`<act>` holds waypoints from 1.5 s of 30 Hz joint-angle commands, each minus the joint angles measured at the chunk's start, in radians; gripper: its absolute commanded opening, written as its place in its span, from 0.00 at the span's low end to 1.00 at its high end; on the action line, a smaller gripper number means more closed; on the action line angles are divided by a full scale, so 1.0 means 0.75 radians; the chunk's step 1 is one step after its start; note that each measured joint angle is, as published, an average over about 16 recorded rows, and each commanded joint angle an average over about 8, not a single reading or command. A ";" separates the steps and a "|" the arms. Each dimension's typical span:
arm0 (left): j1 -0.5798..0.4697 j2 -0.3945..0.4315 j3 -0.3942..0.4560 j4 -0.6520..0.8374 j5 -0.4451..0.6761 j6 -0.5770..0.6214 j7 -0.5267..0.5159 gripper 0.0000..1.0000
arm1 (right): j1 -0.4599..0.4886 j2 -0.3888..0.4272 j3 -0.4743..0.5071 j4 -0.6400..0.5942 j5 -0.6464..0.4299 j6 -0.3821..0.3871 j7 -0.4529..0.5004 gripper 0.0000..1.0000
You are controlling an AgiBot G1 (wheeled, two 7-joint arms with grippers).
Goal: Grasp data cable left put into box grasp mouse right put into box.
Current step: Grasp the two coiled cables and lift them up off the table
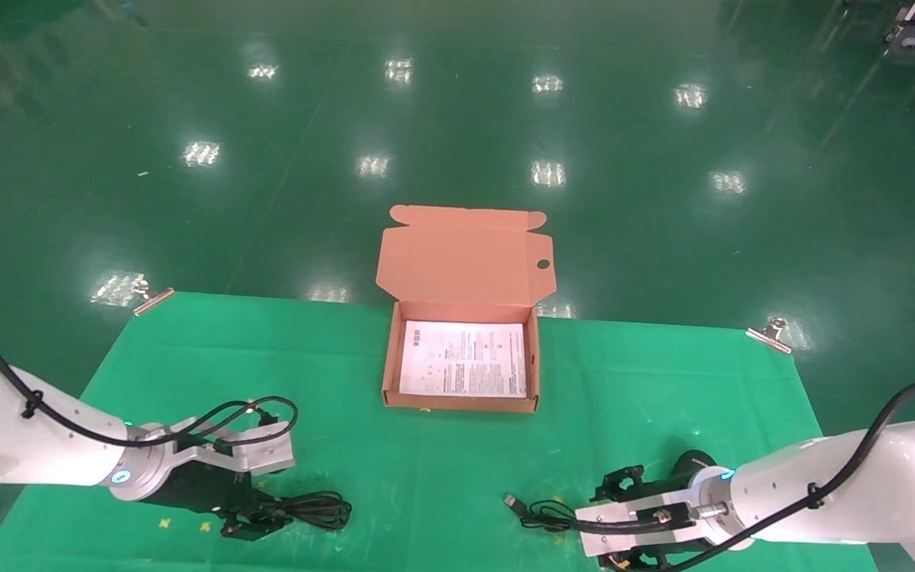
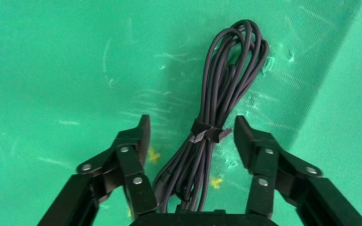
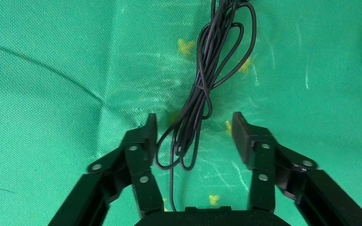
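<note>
Green-clothed bench (image 1: 442, 469); open box (image 1: 461, 401) mid-bench. Left tool (image 2: 191, 134) released, straddling data cable (image 2: 226, 75) at its strap: limp, light, best pinched there. Right tool (image 3: 193, 129) released over mouse cord (image 3: 202, 89); mouse (image 1: 692, 462) looks smooth, slippery.

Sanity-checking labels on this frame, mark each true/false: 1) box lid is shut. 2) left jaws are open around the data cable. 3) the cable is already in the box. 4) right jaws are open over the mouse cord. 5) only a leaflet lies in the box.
1) False: the box has its lid open, standing up behind it.
2) True: the left gripper straddles the data cable at its tie.
3) False: it lies on the green cloth.
4) True: the right gripper is open over the mouse cord.
5) True: the leaflet alone.
</note>
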State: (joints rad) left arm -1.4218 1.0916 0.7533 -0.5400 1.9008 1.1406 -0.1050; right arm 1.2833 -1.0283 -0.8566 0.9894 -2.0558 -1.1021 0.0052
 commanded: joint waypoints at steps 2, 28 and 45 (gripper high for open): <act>0.000 0.000 0.000 -0.002 0.000 0.001 -0.001 0.00 | 0.000 0.001 0.000 0.002 0.000 -0.001 0.000 0.00; -0.004 -0.010 -0.003 -0.025 -0.004 0.008 0.008 0.00 | 0.010 0.015 0.006 0.019 -0.003 -0.008 0.019 0.00; -0.169 -0.192 -0.100 -0.535 -0.044 0.041 -0.058 0.00 | 0.278 0.194 0.209 0.314 -0.039 0.035 0.343 0.00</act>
State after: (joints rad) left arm -1.5480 0.9609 0.6821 -0.9202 1.8734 1.1640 -0.1404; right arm 1.4918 -0.9045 -0.7061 1.2081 -2.0772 -1.0721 0.2462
